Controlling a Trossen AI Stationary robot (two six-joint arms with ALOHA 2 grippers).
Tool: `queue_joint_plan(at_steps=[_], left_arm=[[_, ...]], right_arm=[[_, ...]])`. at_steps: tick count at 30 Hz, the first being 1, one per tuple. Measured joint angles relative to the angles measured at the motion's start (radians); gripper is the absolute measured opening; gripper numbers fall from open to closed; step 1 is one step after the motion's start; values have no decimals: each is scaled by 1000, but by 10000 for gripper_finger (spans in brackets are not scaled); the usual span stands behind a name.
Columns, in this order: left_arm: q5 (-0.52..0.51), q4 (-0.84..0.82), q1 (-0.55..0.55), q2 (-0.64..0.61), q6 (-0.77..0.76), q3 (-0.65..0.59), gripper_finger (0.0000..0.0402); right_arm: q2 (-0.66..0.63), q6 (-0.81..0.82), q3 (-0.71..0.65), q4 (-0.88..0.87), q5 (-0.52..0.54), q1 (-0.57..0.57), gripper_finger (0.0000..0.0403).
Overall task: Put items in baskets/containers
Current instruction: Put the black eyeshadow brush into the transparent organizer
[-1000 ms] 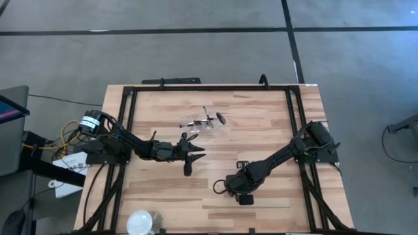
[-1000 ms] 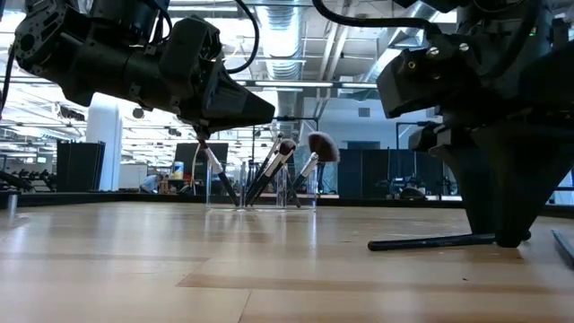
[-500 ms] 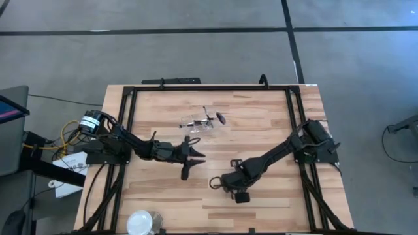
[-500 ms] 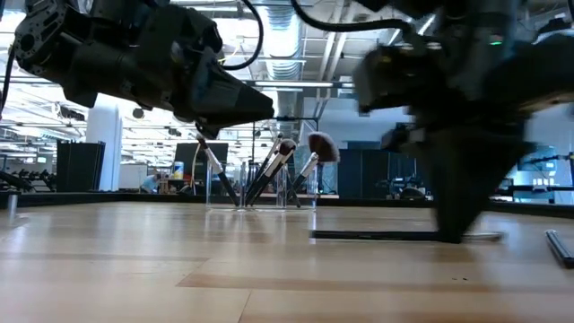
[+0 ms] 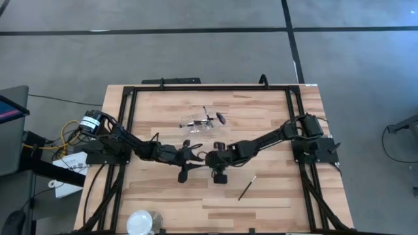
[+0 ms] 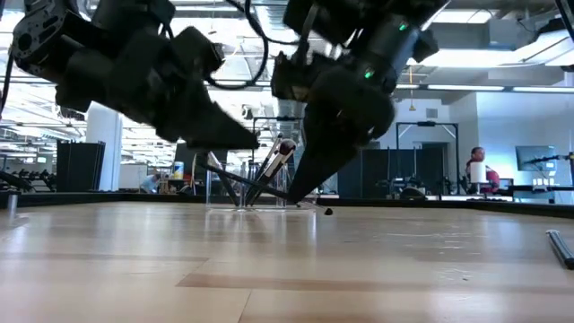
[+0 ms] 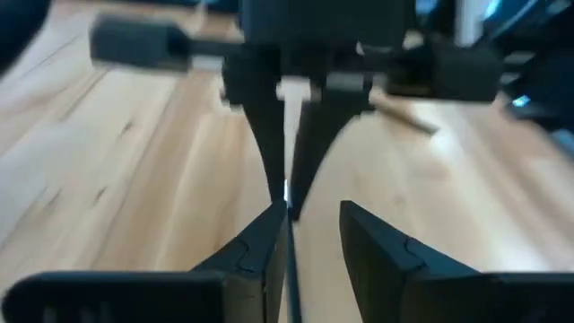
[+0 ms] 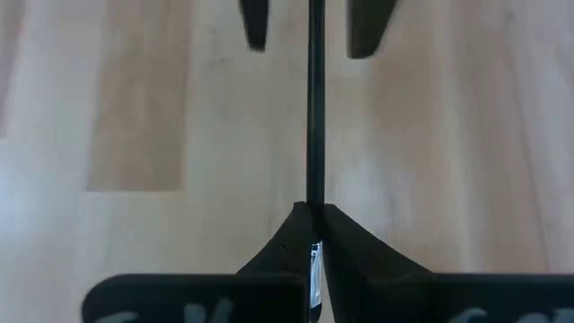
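pale wood-plank table [image 5: 274,124] inside a black frame, grey floor around; beyond it a wide hall with ceiling lights and a person [image 6: 477,172] far off at three o'clock in the low view. clear container [image 5: 198,123] with upright brushes [image 6: 273,167] near the table's twelve o'clock; one loose brush [image 5: 246,188] lying toward five o'clock. compared with a second ago, right gripper [image 5: 210,158] now at table centre rather than lower right, nose to nose with left gripper [image 5: 196,158]. right fingers [image 8: 296,235] pinched tight on a thin dark brush handle [image 8: 315,117]; left fingers [image 7: 260,247] half apart around that same handle, contact unclear. bristle end hidden; round white object [image 5: 139,222] cut off at seven o'clock.
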Motion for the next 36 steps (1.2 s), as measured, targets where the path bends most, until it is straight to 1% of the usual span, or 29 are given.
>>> queue_joint_plan(at_steps=[3, 6, 11, 15, 19, 22, 31, 36], left_arm=[[-15, -52, 13, 1, -1, 0, 112], [15, -63, 19, 1, -5, 0, 136], [17, -78, 19, 1, -5, 0, 172], [25, -89, 19, 1, -5, 0, 178], [25, -122, 18, 1, -28, 0, 162], [25, -144, 19, 1, -28, 0, 140], [20, -144, 20, 1, -28, 0, 81], [21, -144, 21, 1, -30, 0, 40]], right_arm=[[1, -7, 0, -2, -1, -6, 2], [1, -7, 0, -4, -5, -4, 2], [1, -8, 0, -3, -3, -7, 2], [1, -8, 0, -3, 0, -5, 2], [0, -10, 0, -4, 19, -5, 1], [0, -10, 0, -4, 21, -5, 1], [-1, -8, 0, 26, 21, -5, 2], [-2, -8, 0, 29, 31, -5, 2]])
